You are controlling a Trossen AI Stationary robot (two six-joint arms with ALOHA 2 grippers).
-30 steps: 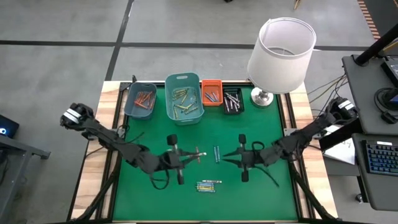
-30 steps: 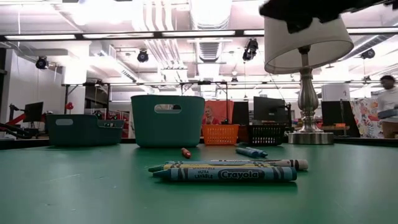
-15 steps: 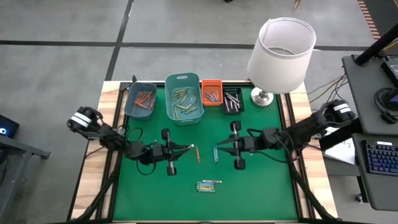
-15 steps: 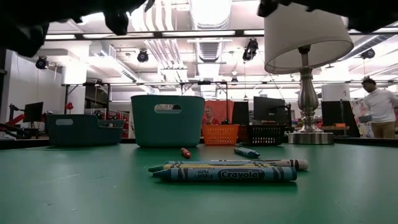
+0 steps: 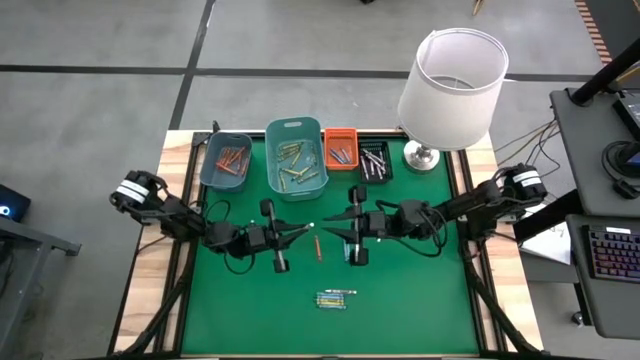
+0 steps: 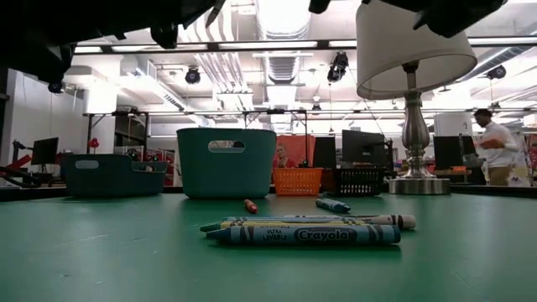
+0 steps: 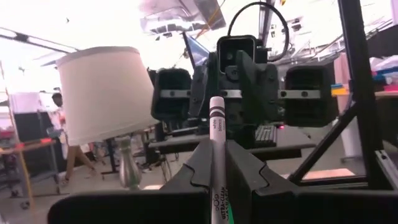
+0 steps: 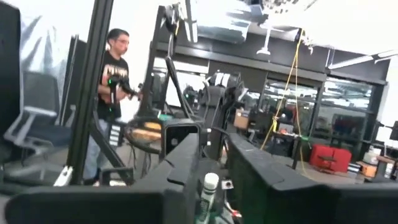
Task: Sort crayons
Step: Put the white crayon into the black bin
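Note:
My left gripper (image 5: 300, 232) is level above the mat's middle and shut on a grey-white crayon (image 7: 217, 134). My right gripper (image 5: 335, 228) faces it closely and is empty. An orange-red crayon (image 5: 317, 246) lies flat on the mat below them. A blue crayon (image 6: 333, 205) lies beside it. A small heap of crayons (image 5: 335, 298) lies near the front edge. My left gripper pinches the grey-white crayon's wrapped shaft (image 7: 217, 186) between its two fingers. The fingers are level and point toward the table's right, lying along the crayon. Its tip (image 7: 216, 102) sticks out ahead of the fingertips, clear of the mat. My right gripper has nothing between its two fingers (image 8: 186, 162), which are level and point toward the table's left. Only the grey-white crayon's end (image 8: 210, 182) shows, ahead of the fingers. It is clear of the mat.
Along the far edge stand a dark teal bin (image 5: 226, 160), a larger teal bin (image 5: 296, 157), an orange bin (image 5: 340, 148) and a black bin (image 5: 373, 160), each with crayons inside. A white-shaded lamp (image 5: 450, 80) stands at the far right. A person walks in the room behind.
My right gripper has gone toward the table's left and far edge, rising off the mat beside the blue crayon. My left gripper has drifted a little toward the far edge with its crayon. Both have levelled out and now face each other closely.

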